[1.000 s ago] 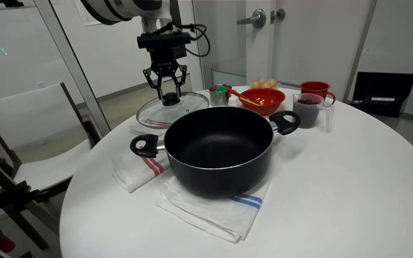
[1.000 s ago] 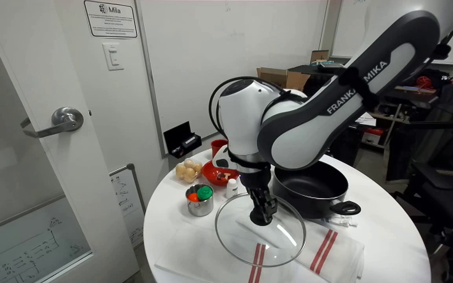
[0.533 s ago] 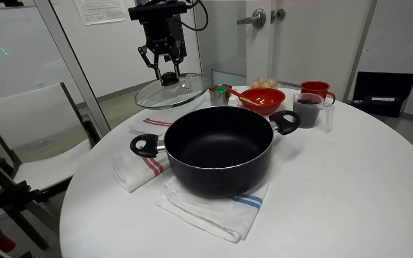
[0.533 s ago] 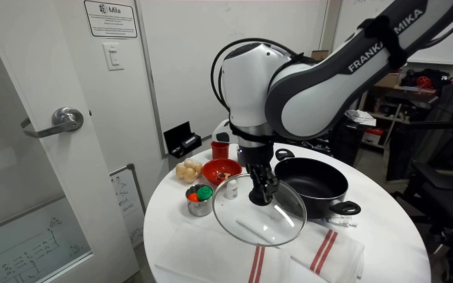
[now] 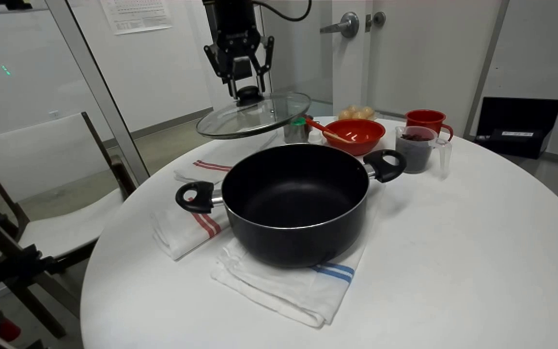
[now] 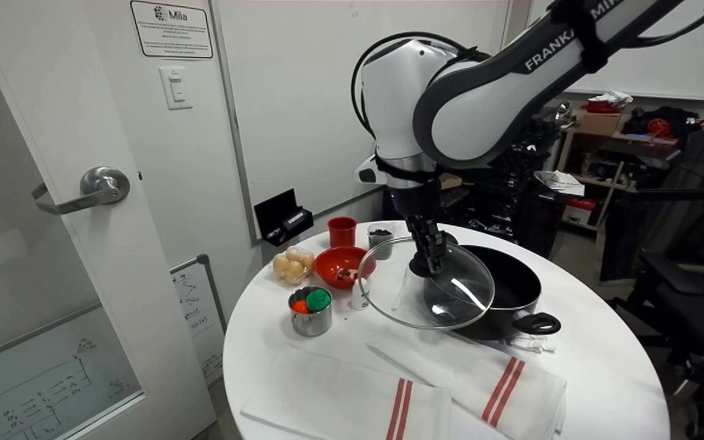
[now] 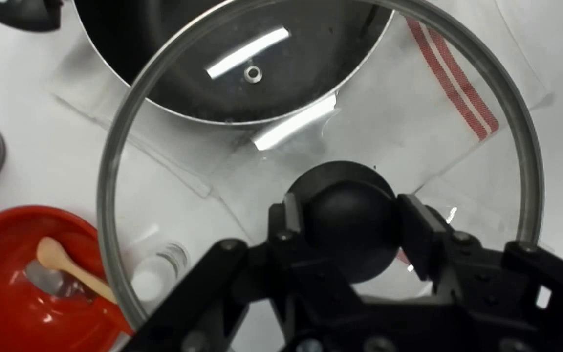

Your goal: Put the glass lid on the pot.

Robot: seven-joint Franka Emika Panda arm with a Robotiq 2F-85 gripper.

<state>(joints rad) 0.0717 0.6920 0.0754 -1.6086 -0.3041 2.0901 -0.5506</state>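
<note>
My gripper [image 5: 247, 92] is shut on the black knob of the glass lid [image 5: 264, 115]. The lid hangs in the air, slightly tilted, behind and above the black pot [image 5: 298, 242]. In an exterior view, the gripper [image 6: 428, 260] holds the lid [image 6: 407, 299] partly in front of the pot [image 6: 511, 275]. In the wrist view, the gripper's fingers [image 7: 347, 220] press both sides of the knob. The lid's metal rim [image 7: 528, 156] overlaps part of the pot [image 7: 115, 39], which shows through the glass. The pot is uncovered and looks empty.
Beside the pot are a red bowl [image 5: 356, 138] with utensils, a clear measuring cup [image 5: 414, 155] and a red mug [image 5: 424, 116]. A metal cup [image 6: 311, 321], white bottle [image 6: 360, 296] and egg carton [image 6: 293, 266] stand nearby. Striped towels [image 6: 352, 391] lie on the table.
My gripper has lifted the glass lid up from low over the towel, then shifted it sideways toward the pot. The pot and other objects have not moved.
</note>
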